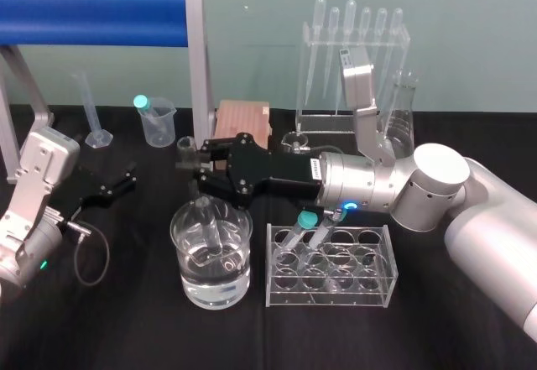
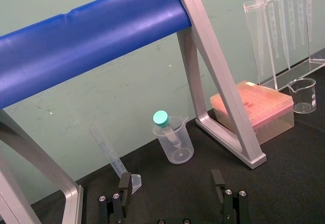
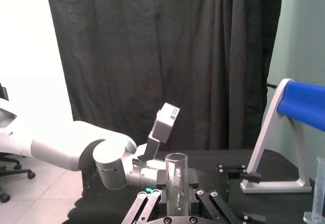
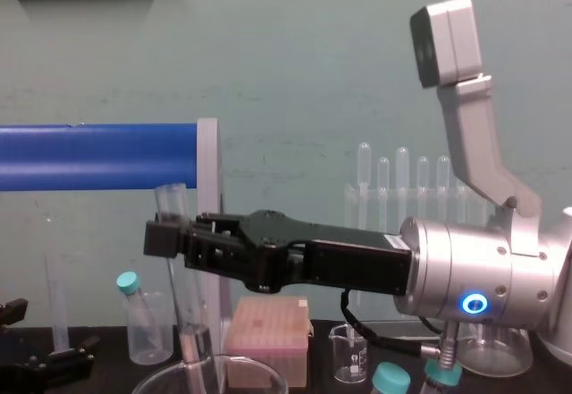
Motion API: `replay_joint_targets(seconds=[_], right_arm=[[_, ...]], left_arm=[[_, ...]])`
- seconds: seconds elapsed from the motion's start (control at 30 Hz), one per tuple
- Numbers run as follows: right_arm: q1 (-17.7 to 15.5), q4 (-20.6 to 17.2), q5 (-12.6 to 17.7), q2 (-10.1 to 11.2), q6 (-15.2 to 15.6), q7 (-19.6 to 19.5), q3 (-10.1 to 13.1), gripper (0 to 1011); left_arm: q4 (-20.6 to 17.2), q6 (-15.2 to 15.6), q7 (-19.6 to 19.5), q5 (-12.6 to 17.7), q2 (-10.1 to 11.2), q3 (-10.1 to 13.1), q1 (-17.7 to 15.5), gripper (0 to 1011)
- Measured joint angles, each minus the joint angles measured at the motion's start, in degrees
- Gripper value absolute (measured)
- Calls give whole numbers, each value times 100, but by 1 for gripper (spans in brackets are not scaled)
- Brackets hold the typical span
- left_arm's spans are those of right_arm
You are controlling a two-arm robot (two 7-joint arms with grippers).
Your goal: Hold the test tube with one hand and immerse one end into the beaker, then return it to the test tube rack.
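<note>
Right gripper (image 1: 195, 171) pinches the test tube (image 4: 186, 309) just under its rim. Long axis is near vertical, with a slight tilt. The tube hangs straight down from the gripper into the beaker (image 1: 174, 229) directly below. Its lower end is inside the glass, at or near the liquid; depth unclear. Test tube rack (image 1: 373, 290) sits below and behind the gripper, under its own wrist, so the return looks like lift, then pull back. Left gripper (image 1: 113, 184) is spread, parked on the worktop (image 1: 126, 320) well off to the side.
</note>
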Motion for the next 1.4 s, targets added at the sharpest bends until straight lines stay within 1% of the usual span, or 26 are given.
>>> replay_joint_targets(seconds=[0.23, 0.43, 1.07, 1.4], right_arm=[[10, 100, -88, -21, 72, -17, -35, 226], [8, 104, -123, -26, 128, -16, -42, 227], [-28, 155, -177, -18, 244, 2, -71, 227], [-29, 155, -179, -18, 247, 2, -70, 227]], left_arm=[[0, 0, 0, 0, 0, 0, 0, 1000], [0, 0, 0, 0, 0, 0, 0, 1000], [0, 0, 0, 0, 0, 0, 0, 1000], [0, 0, 0, 0, 0, 0, 0, 1000]])
